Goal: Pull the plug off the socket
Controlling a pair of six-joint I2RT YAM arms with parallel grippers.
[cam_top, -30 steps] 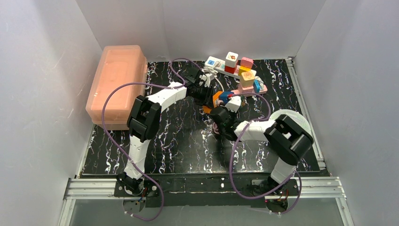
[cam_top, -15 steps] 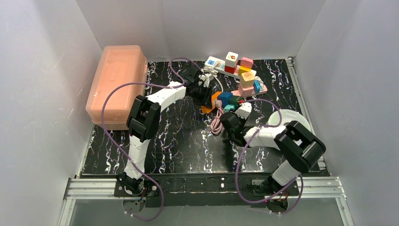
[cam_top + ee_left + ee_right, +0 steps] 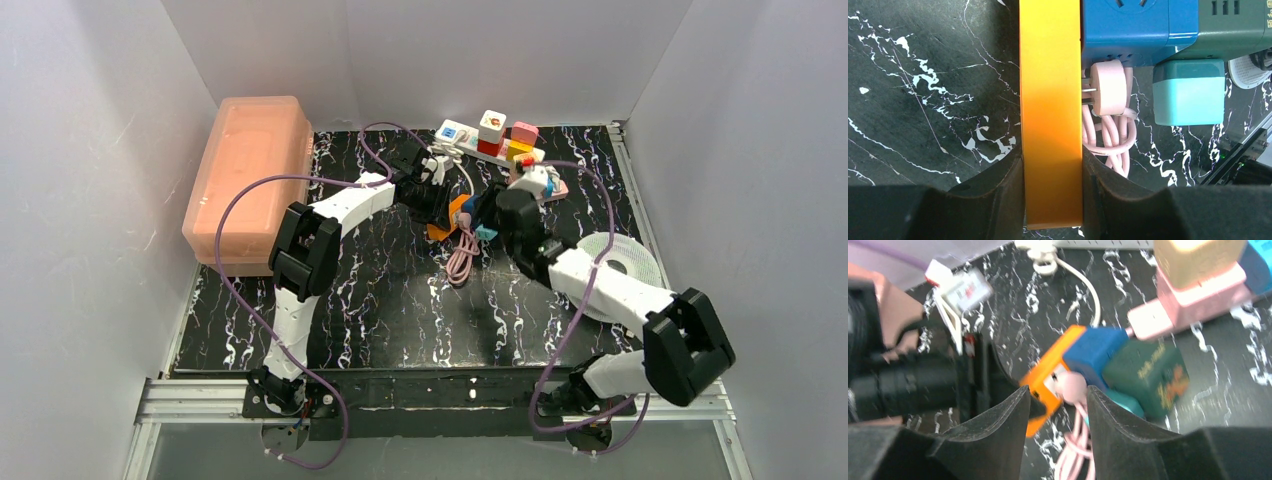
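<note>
The socket (image 3: 1050, 115), a short orange strip, is lying near the middle of the black marbled tabletop (image 3: 380, 300), just in front of the long white strip (image 3: 480, 140) and the pink strip (image 3: 1193, 300) at the back. The left end effector (image 3: 1052, 170) is clenching it: in the left wrist view the two dark fingers are pressing on the two long sides of the orange body at its near end.

Several things are sitting on one face of the socket. A blue cube adapter (image 3: 1133, 25) is resting flush against it, a dark green adapter (image 3: 1233, 25) is joining the blue one on its far side, and a light teal block (image 3: 1188, 92) is hanging under the green one. Just beside the blue cube, the pink plug (image 3: 1110, 87) is standing in the socket with its metal pins partly showing between plug and orange face. Its pink cable (image 3: 1110, 137) is lying in a bundle of loops directly in front of it.

The right end effector (image 3: 1058, 395) is hovering over this group with its fingers spread apart and gripping nothing; in the right wrist view, which is rather blurred, the pink plug is appearing in the gap between the two fingertips. A pale pink box (image 3: 250, 180) is standing at the left edge, and a white round object (image 3: 625, 270) is lying at the right.
</note>
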